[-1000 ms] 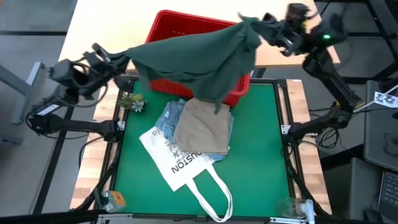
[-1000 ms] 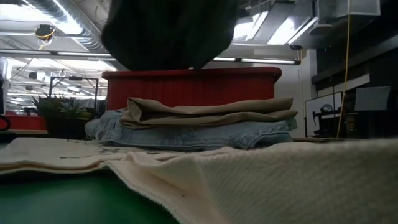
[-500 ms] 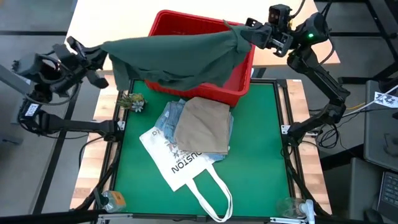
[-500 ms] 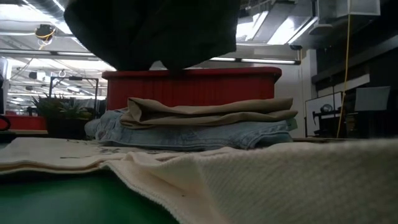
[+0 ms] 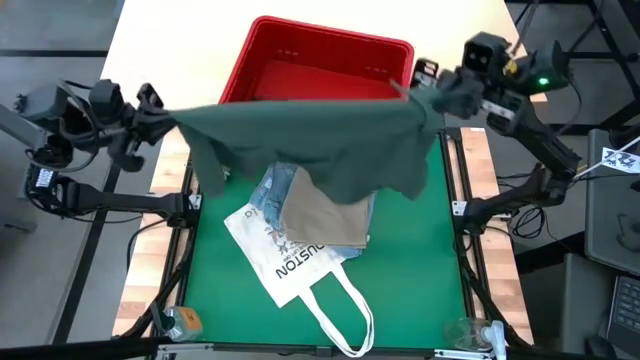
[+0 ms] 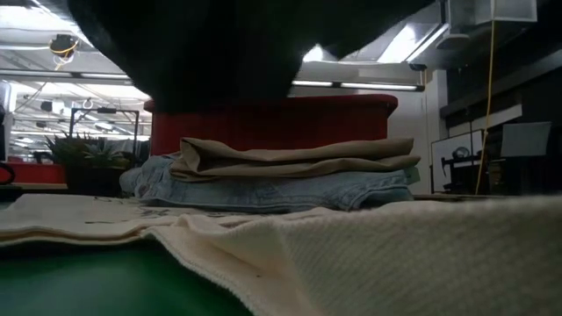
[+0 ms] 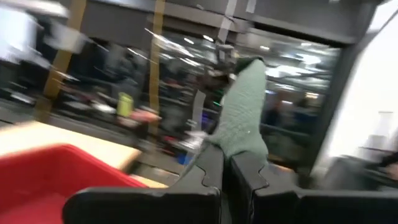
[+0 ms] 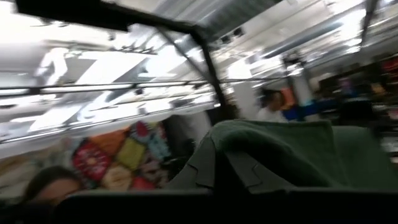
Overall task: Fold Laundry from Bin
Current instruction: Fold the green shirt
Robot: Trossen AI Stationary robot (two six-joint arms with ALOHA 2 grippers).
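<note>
The step in hand is spreading a garment taken from the bin before it is laid down to fold. The dark olive shirt [image 5: 320, 150] hangs in the air, stretched between the two arms. The left gripper [image 5: 160, 118] pinches one corner with its fingers pressed together on the cloth; the left wrist view shows a tuft of green fabric rising from between them. The right gripper [image 5: 428, 98] does the same at the opposite corner. The shirt's lower edge droops above the near rim of the red bin [image 5: 320, 65] and the far end of the folded stack, and whether it touches either cannot be told.

That stack sits on the green counter [image 5: 420, 250] just in front of the bin: beige cloth [image 5: 325, 215] on top of light blue jeans [image 5: 270, 185], both partly resting on a white tote bag [image 5: 285, 265] printed with lettering. The bin's visible floor looks empty.

The next move probably calls for both arms to carry the shirt toward a clear patch of the counter, keeping it taut and level, then lower it flat without dragging it across the stack and disturbing what is already folded.
</note>
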